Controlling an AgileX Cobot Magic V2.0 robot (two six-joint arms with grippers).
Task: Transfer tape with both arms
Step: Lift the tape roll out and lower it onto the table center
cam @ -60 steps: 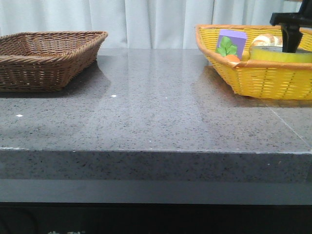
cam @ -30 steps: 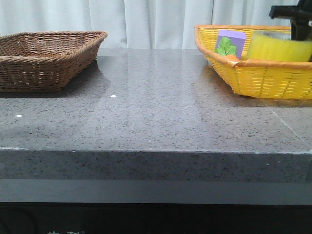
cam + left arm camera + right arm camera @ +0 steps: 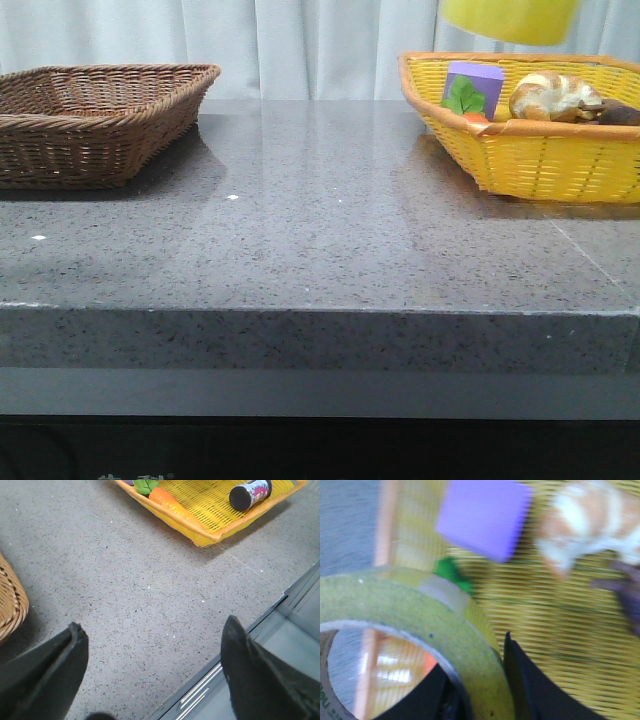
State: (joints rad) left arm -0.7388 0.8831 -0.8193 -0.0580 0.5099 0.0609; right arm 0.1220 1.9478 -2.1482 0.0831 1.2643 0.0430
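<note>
The yellow tape roll hangs in the air above the yellow wicker basket at the back right, its top cut off by the frame edge. In the right wrist view the tape fills the near side. My right gripper is shut on its wall, one finger inside the core and one outside. The right gripper itself is out of the front view. My left gripper is open and empty, well above the grey table near its front edge.
The yellow basket holds a purple block, a toy carrot, a bread roll and a small dark can. A brown wicker basket stands at the back left. The table's front edge runs across the front view.
My right gripper has lifted the tape out of the yellow basket, up and a little to the left, and has itself left the front view. The bread roll behind it now shows.
</note>
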